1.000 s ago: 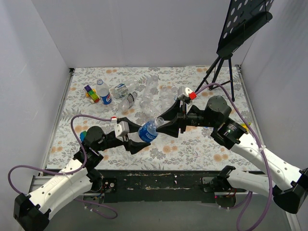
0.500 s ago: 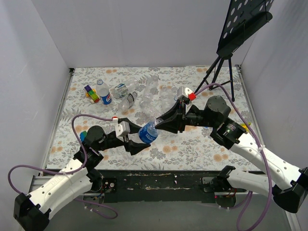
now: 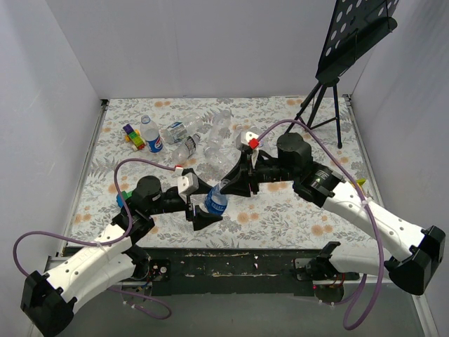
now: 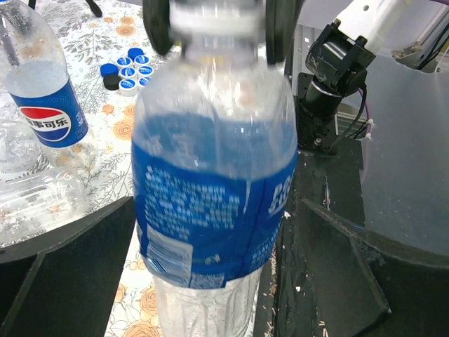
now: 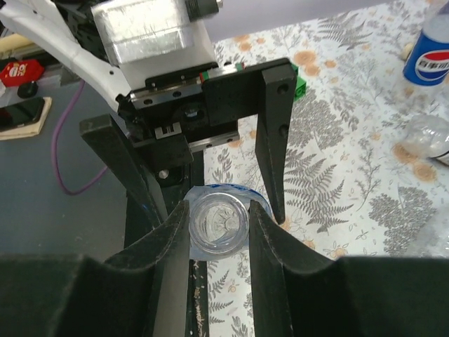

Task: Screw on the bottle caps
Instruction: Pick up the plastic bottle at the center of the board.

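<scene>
A clear bottle (image 3: 215, 200) with a blue label stands between both grippers near the table's front. My right gripper (image 3: 228, 184) is shut on its neck, which is open with no cap on it; in the right wrist view the fingers (image 5: 168, 239) clamp the bottle's rim (image 5: 219, 228) on both sides. My left gripper (image 3: 207, 206) is open around the bottle's lower body (image 4: 210, 210), and its fingers (image 4: 70, 274) stand well away from the plastic. Several blue bottle caps (image 4: 126, 67) lie in a cluster on the table behind the bottle.
A Pepsi-labelled bottle (image 3: 151, 133) and a heap of clear bottles (image 3: 200, 137) lie at the back left, beside a coloured toy block (image 3: 132, 135). A black tripod stand (image 3: 323, 105) rises at the back right. A green-and-blue toy (image 3: 123, 199) sits by the left arm.
The left gripper has opened and let go of the bottle. The right gripper has shut on the bottle's neck and shifted left; the bottle now stands more upright.
</scene>
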{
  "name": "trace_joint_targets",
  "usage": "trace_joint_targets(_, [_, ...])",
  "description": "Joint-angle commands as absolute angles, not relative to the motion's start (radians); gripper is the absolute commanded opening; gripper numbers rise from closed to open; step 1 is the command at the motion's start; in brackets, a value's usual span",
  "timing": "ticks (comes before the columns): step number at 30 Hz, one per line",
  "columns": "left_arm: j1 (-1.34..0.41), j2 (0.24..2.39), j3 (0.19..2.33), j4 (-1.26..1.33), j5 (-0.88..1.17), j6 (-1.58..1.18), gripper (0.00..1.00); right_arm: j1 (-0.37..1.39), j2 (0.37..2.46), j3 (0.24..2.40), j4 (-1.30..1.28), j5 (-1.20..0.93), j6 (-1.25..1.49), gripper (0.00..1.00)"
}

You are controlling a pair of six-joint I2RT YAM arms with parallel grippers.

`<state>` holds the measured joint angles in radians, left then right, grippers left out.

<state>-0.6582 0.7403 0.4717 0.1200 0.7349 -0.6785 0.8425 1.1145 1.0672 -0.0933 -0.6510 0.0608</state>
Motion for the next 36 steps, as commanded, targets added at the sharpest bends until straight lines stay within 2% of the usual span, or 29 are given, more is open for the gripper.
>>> trace_joint_targets(1, [-0.657, 0.727, 0.494, 0.143, 0.746, -0.689, 0.98, 0.874, 1.140, 1.124, -0.117, -0.652, 0.014, 0.01])
trace_joint_targets(20, [-0.655, 0.782, 0.494, 0.167, 0.781, -0.719, 0.87, 0.905, 1.155, 1.118, -0.086, -0.617, 0.014, 0.01])
trace_joint_targets(25, [-0.657, 0.781, 0.492, 0.172, 0.782, -0.719, 0.74, 0.907, 1.155, 1.115, -0.087, -0.606, 0.015, 0.01])
trace_joint_targets(29, [-0.655, 0.778, 0.492, 0.166, 0.767, -0.718, 0.56, 0.907, 1.146, 1.104, -0.090, -0.589, 0.020, 0.01])
trace_joint_targets(31, [-0.655, 0.770, 0.495, 0.149, 0.733, -0.710, 0.51, 0.907, 1.140, 1.101, -0.100, -0.572, 0.021, 0.01])
trace_joint_targets(32, [-0.655, 0.766, 0.499, 0.138, 0.715, -0.704, 0.49, 0.908, 1.138, 1.103, -0.106, -0.557, 0.020, 0.04])
trace_joint_targets(33, [-0.655, 0.759, 0.497, 0.134, 0.698, -0.701, 0.47, 0.907, 1.135, 1.104, -0.115, -0.545, 0.020, 0.11])
trace_joint_targets(36, [-0.657, 0.739, 0.495, 0.121, 0.638, -0.699, 0.42, 0.905, 1.120, 1.111, -0.150, -0.491, 0.023, 0.37])
